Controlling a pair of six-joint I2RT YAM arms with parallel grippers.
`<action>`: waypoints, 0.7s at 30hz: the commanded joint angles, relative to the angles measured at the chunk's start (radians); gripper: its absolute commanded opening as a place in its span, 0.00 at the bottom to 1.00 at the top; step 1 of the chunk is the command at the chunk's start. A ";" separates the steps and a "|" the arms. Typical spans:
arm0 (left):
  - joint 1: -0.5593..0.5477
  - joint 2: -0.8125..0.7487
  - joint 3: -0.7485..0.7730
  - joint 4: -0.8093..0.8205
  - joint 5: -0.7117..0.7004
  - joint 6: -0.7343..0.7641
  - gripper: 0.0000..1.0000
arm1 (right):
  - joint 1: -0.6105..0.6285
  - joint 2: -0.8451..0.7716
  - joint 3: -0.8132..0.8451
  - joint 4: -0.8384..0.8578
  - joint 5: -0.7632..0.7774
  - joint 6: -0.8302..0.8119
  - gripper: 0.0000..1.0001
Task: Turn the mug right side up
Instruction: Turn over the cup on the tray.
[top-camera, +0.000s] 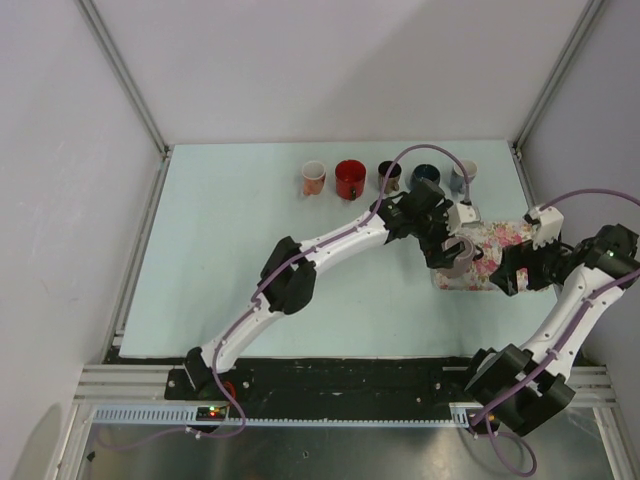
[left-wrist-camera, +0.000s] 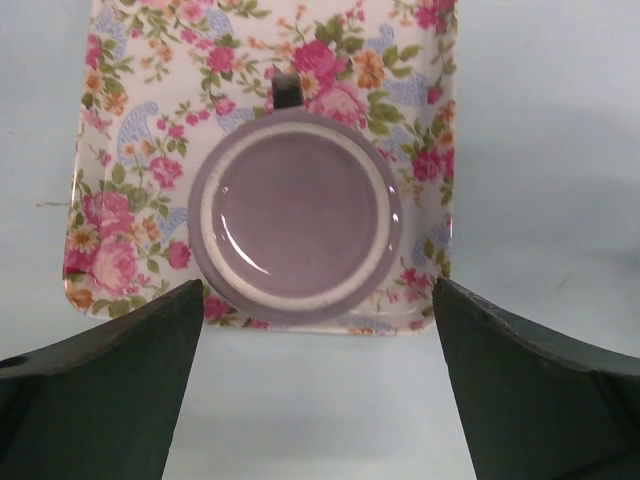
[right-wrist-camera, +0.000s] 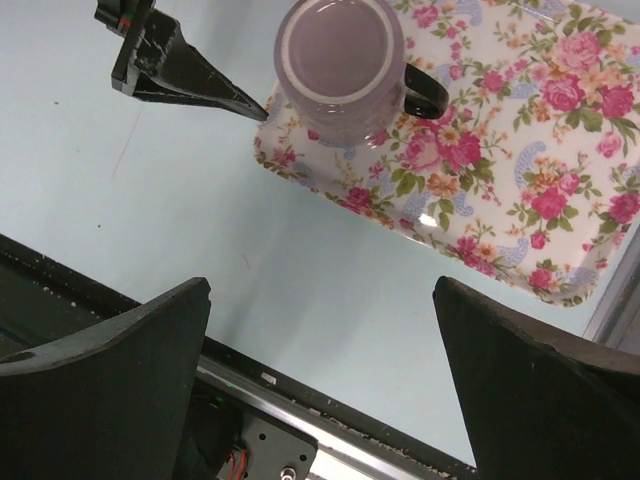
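The left gripper (left-wrist-camera: 318, 284) stands wide, its dark fingers (left-wrist-camera: 110, 390) at either side of the lower frame with nothing between them. Just above them in the left wrist view sits the mug (left-wrist-camera: 295, 225), lavender, upside down with its base facing up and its dark handle pointing to the top of the frame. It rests on the floral tray (left-wrist-camera: 130, 150), close to the tray's lower edge. The right gripper (right-wrist-camera: 322, 285) is also spread wide and holds nothing, hanging over the pale table (right-wrist-camera: 150, 190) below the tray. In the top view, five cups (top-camera: 350, 179) stand in a row at upper centre, too small to tell their contents.
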 joint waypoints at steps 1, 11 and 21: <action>0.000 0.024 0.080 0.121 0.041 -0.090 1.00 | -0.031 0.044 -0.004 0.071 -0.002 0.038 0.99; -0.007 0.058 0.080 0.147 0.054 -0.142 1.00 | -0.077 0.095 -0.003 0.047 -0.046 0.004 1.00; -0.008 0.099 0.054 0.167 0.097 -0.249 1.00 | -0.084 0.057 -0.004 -0.001 -0.064 -0.032 0.99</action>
